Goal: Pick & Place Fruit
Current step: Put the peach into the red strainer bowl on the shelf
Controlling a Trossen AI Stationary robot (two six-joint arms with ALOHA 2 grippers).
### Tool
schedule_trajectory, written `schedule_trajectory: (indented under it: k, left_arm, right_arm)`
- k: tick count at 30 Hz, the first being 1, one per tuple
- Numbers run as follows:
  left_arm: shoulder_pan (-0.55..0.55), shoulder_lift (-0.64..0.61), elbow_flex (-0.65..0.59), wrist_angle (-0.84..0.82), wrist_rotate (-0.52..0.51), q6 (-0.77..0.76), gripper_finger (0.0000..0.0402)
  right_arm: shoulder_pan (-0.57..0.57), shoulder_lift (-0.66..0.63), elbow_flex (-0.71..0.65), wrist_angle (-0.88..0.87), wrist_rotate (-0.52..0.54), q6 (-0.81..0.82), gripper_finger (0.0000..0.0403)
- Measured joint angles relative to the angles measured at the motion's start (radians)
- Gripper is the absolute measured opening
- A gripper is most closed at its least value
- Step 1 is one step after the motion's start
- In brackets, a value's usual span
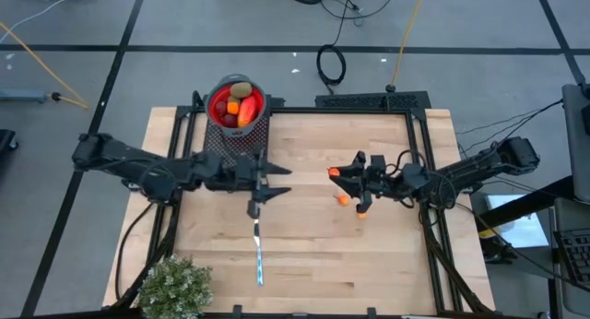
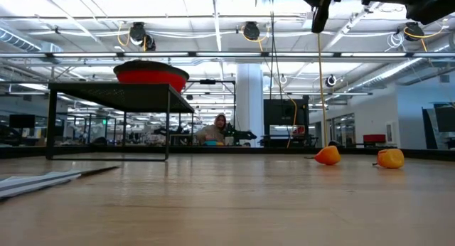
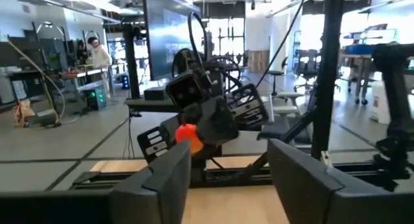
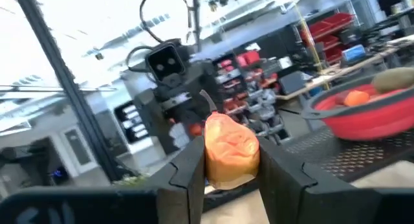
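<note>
A red bowl with several fruit pieces stands on a black mesh stand at the table's far left. My right gripper hovers over the table's middle, pointing left, shut on an orange fruit piece. Two more orange bits lie on the table below it; the low view shows them too. My left gripper faces it from the left, in front of the stand. It is open with nothing between its fingers. My right gripper pinches the orange fruit piece by its two sides between the two fingers. The fingers come level from the table's right side. The piece stands up above the fingers and is lifted clear of the table.
A slim knife lies on the near middle of the table, its handle toward the near edge. A bushy green plant stands at the near left corner. A person sits in the room far behind the table.
</note>
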Motion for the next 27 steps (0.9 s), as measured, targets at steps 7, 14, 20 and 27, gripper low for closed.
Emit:
schedule_trajectory:
  k: [7, 14, 20, 27]
  left_arm:
    - [0.044, 0.142, 0.152, -0.009, 0.005, -0.002, 0.0231]
    - [0.083, 0.254, 0.299, -0.093, 0.077, -0.015, 0.0228]
    - [0.093, 0.320, 0.364, -0.116, 0.122, -0.018, 0.0228]
    - [0.107, 0.331, 0.370, -0.111, 0.131, -0.066, 0.0227]
  right_arm:
    - [0.000, 0.000, 0.000, 0.030, -0.027, 0.004, 0.0108]
    - [0.001, 0.000, 0.000, 0.043, -0.073, -0.001, 0.0108]
    - [0.001, 0.000, 0.000, 0.059, -0.079, -0.021, 0.0108]
    - [0.001, 0.000, 0.000, 0.069, -0.080, -0.024, 0.0107]
